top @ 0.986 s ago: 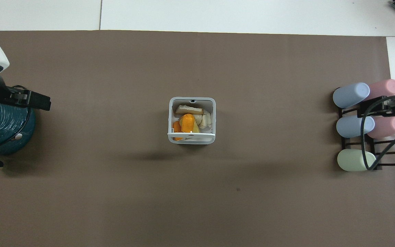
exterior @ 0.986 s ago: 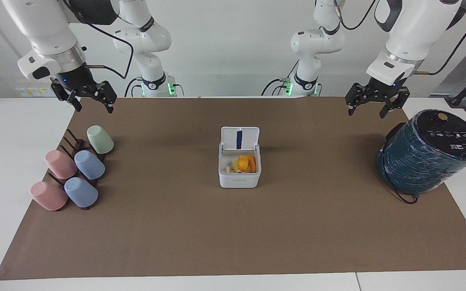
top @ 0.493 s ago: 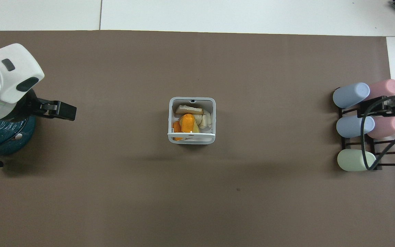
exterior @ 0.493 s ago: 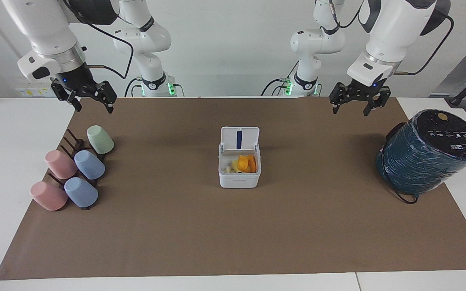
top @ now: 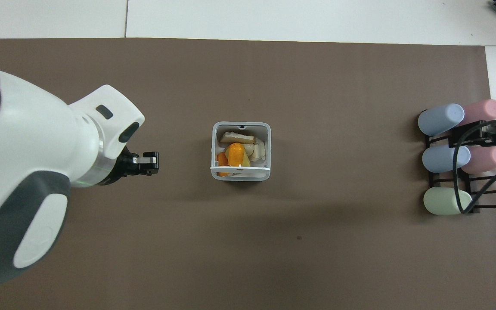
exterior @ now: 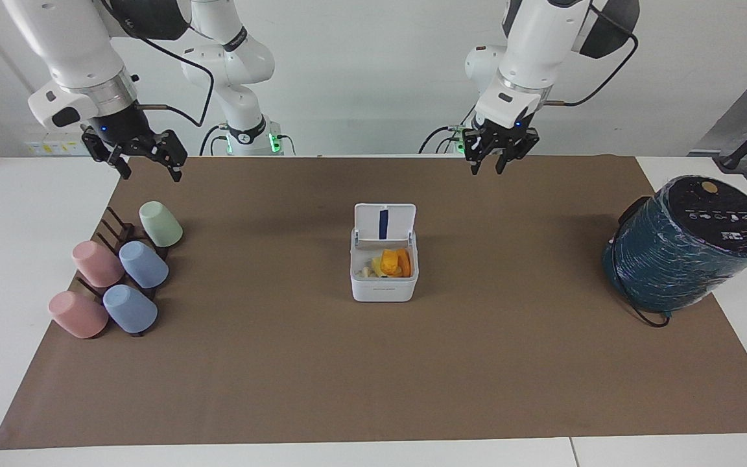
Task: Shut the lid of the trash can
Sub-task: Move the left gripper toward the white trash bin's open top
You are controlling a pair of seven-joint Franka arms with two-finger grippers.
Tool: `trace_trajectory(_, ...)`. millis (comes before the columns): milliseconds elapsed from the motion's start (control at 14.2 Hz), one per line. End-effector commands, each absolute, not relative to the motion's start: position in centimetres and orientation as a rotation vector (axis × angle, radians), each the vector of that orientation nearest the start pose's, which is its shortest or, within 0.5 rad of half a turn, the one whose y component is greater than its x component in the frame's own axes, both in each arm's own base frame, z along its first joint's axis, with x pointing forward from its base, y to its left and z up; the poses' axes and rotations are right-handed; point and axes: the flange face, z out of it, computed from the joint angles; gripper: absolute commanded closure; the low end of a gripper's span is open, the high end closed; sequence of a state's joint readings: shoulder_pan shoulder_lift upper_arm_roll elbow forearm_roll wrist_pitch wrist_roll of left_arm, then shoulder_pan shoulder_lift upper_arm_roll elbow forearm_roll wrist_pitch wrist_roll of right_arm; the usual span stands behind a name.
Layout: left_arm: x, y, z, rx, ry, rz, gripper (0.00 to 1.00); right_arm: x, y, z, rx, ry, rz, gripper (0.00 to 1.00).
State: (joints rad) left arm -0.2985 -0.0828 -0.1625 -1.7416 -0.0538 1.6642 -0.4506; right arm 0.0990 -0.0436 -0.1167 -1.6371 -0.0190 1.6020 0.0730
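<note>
The trash can (exterior: 384,284) is a small white box in the middle of the brown mat, with orange and pale scraps inside; it also shows in the overhead view (top: 218,129). Its lid (exterior: 384,222) stands upright and open at the can's edge nearer to the robots, blue strip showing; in the overhead view the lid (top: 240,170) is seen edge-on. My left gripper (exterior: 487,167) is open and empty, up in the air over the mat, apart from the can toward the left arm's end (top: 150,162). My right gripper (exterior: 151,172) is open, empty and waits above the cup rack (top: 485,133).
Several pastel cups (exterior: 120,272) lie on a dark rack toward the right arm's end (top: 444,157). A large dark teal wrapped cylinder (exterior: 685,246) with a cable stands at the left arm's end. My left arm's white body (top: 28,172) covers that end in the overhead view.
My left gripper has swung from beside the teal cylinder toward the middle of the table and turned at the wrist. The can, the lid and the right arm have not moved.
</note>
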Motion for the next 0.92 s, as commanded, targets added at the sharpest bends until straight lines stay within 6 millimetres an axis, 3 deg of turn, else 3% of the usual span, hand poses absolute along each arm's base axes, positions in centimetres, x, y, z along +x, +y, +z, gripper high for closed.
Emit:
trace_trajectory(0, 43.4, -26.6, 57.8, -3.213, -0.032, -0.021, 0.95, 53.8, -1.4, 62.1, -3.141, 0.117, -0.014, 0.00)
trace_trajectory(70, 42.8, -27.3, 57.5, -3.236, -0.053, -0.031, 1.00, 53.8, -1.4, 62.1, -3.141, 0.117, -0.014, 0.00)
trace_trajectory(352, 41.5, -30.2, 56.4, -3.314, -0.066, -0.054, 1.00, 53.8, -1.4, 62.1, -3.141, 0.115, -0.014, 0.00)
trace_trajectory(634, 41.3, -33.6, 54.0, -3.385, -0.190, -0.129, 1.00, 53.8, -1.4, 62.1, -3.141, 0.117, -0.014, 0.00)
trace_trajectory(845, 42.5, -35.1, 51.7, -3.407, -0.225, -0.160, 1.00, 53.8, -1.4, 62.1, -3.141, 0.115, -0.014, 0.00)
